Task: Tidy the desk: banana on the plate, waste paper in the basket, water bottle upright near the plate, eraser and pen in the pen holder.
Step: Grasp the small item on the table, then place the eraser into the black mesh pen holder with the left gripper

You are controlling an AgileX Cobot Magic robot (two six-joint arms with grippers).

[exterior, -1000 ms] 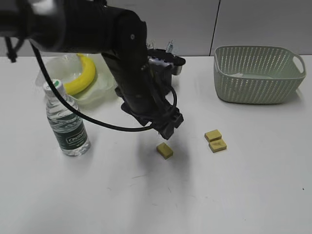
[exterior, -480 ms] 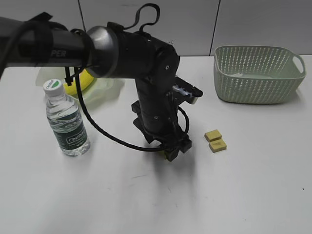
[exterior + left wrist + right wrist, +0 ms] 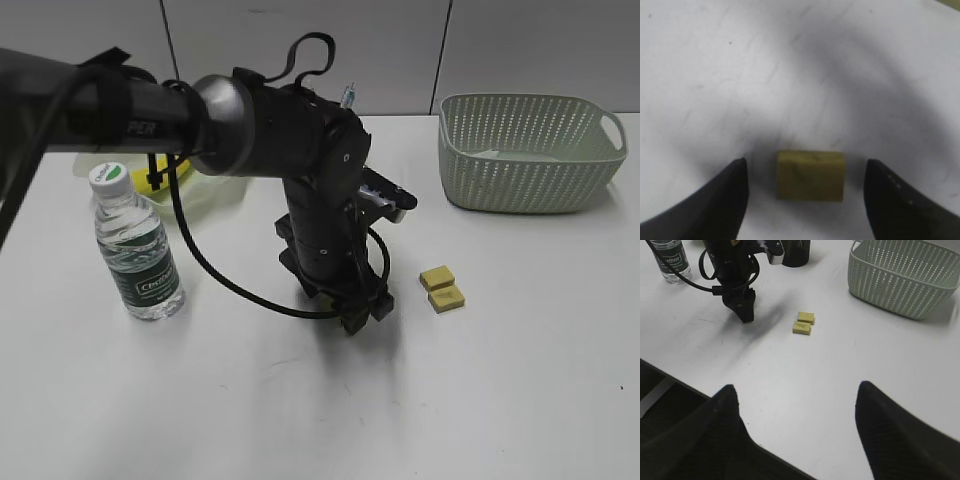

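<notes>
Since a second ago the left gripper (image 3: pixel 805 187) has come down over the lone eraser (image 3: pixel 811 175), hiding it in the exterior view. Its jaws stand wide apart, one on each side of this flat, mustard-yellow block lying on the desk (image 3: pixel 500 400), touching neither. Three erasers in all: this one and two more (image 3: pixel 442 288) side by side just to its right. One water bottle (image 3: pixel 134 245) stands upright at the left; one basket (image 3: pixel 530 150) sits far right. Right gripper (image 3: pixel 795 430) hangs open, holding nothing.
</notes>
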